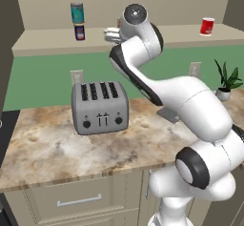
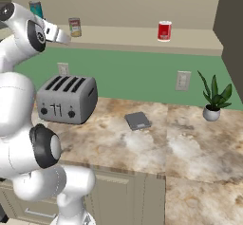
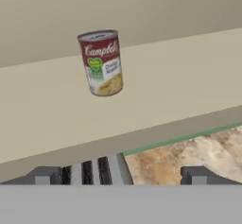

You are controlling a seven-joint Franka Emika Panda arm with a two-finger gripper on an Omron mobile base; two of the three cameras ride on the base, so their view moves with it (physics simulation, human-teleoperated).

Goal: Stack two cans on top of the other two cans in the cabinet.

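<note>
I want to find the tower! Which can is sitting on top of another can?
The teal-blue can. It stands on the short dark blue can; the soup can and red can stand alone on the shelf.

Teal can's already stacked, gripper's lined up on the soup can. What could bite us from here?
1. The open gripper is short of the pale soup can, with its fingertips near the shelf edge; a low approach might clip it.
2. The teal can on the dark blue can stands close by; an arm swing could topple it.
3. The red can sits far along the shelf, so the carry is long.
</note>
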